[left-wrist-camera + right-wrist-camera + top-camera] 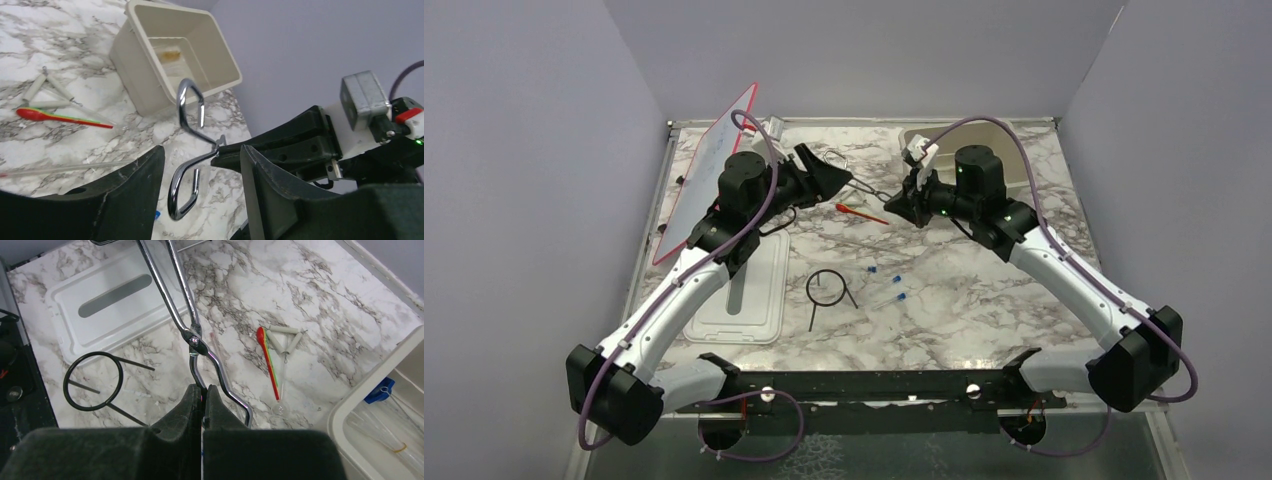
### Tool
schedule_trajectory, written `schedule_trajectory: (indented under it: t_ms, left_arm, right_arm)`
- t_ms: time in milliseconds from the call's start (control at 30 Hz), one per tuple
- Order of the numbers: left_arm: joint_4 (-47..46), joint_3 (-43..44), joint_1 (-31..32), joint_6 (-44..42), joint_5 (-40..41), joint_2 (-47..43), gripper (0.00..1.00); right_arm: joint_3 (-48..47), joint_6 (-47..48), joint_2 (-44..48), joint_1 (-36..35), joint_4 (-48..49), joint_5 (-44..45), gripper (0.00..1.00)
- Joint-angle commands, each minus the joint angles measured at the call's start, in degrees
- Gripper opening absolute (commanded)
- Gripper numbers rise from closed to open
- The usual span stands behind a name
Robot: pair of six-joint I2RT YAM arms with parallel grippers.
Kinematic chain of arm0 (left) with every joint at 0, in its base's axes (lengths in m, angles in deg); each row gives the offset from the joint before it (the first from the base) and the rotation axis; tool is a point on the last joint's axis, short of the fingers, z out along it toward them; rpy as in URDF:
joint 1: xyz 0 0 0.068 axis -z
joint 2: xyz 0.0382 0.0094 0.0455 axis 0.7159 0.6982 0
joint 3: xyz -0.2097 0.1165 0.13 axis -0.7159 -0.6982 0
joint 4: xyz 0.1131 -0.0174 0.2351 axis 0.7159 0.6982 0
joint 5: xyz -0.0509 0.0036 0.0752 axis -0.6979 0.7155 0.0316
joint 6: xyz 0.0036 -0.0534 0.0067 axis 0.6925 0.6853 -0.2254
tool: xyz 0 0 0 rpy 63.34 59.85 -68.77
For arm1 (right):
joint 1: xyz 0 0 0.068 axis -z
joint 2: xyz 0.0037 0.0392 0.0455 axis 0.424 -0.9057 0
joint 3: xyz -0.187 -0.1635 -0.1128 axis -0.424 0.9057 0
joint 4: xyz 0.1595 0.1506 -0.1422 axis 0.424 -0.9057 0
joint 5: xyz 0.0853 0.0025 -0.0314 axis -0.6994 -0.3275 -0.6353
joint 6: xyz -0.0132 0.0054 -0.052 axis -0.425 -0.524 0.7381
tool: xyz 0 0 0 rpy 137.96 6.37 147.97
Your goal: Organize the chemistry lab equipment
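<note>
The silvery wire tongs (pixel 869 190) hang above the table between my two grippers. My right gripper (pixel 904 203) is shut on one tip arm of the tongs (pixel 180 295), its jaws closed at the bend (pixel 202 387). My left gripper (pixel 202 165) is open, its fingers on either side of the tongs' handle loops (pixel 187 97) without pinching them; it also shows in the top view (pixel 829 178). The orange-red stick (pixel 859 212) lies below the tongs. The black wire ring (pixel 827 288) and three blue-capped tubes (pixel 886 271) lie mid-table. A blue hexagonal piece (pixel 378 390) lies in the tub.
The beige tub (pixel 914 135) stands at the back right, with clear tubes inside it. Its slotted lid (pixel 744 290) lies at the left front. The red-framed white board (pixel 709 170) leans at the back left. A white pipe triangle (pixel 282 337) lies by the stick.
</note>
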Motion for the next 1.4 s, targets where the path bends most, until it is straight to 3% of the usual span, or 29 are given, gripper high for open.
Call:
schedule_trajectory:
  t_ms: [0, 133, 267, 367, 400, 500, 600, 733, 833, 933, 1133, 1367]
  left_arm:
    - [-8.3, -0.8, -1.3, 3.0, -10.5, -0.3, 0.52]
    - [-8.1, -1.8, -1.5, 1.6, -12.1, -1.1, 0.2]
    - [-8.0, -3.0, -1.5, -0.2, -11.8, -2.3, 0.0]
    - [-8.8, -3.2, -1.5, -1.1, -11.1, -2.9, 0.0]
    - [-9.4, -3.2, -1.5, -1.2, -10.9, -2.8, 0.0]
    - [-11.8, -3.1, -1.5, -1.8, -9.7, -2.4, 0.0]
    - [-15.0, -3.0, -1.5, -3.1, -7.2, -1.7, 0.0]
    - [-21.3, -3.2, -1.5, -6.0, -1.2, -0.7, 0.0]
    - [-24.0, -2.0, -1.5, -8.7, 1.2, 0.6, 0.0]
    - [-27.2, -0.7, -1.5, -11.0, 0.9, 2.2, 0.0]
    - [-32.1, 1.3, -1.5, -15.8, 0.7, 4.1, 0.0]
    - [-38.1, 0.3, -1.5, -17.1, -1.1, 5.0, 0.0]
  right_arm:
    - [0.6, 0.7, 2.1, 0.4, 1.4, -4.7, 0.01]
    - [1.1, 0.0, 2.5, 0.5, 2.5, -5.1, 0.01]
    - [0.9, -1.0, 1.8, 0.6, 2.9, -6.5, 0.01]
    - [0.8, -3.2, 1.5, 0.6, 4.0, -7.2, 0.02]
    - [0.8, -4.4, 1.5, 0.6, 4.3, -7.2, 0.1]
    - [0.3, -10.4, 2.4, 0.6, 6.3, -5.9, 0.44]
    - [0.3, -18.0, 4.0, 0.6, 9.5, -1.7, 0.61]
    - [-0.6, -32.1, 4.8, 0.6, 12.5, 6.5, 0.64]
    - [-2.4, -50.4, 4.2, 0.6, 12.1, 15.0, 0.61]
    - [-3.8, -71.9, 2.7, 0.6, 5.9, 22.7, 0.59]
    - [-3.8, -92.4, -2.1, 0.6, 15.9, 18.9, 0.69]
    - [-9.0, -107.2, -9.3, 0.6, 16.5, 21.3, 0.77]
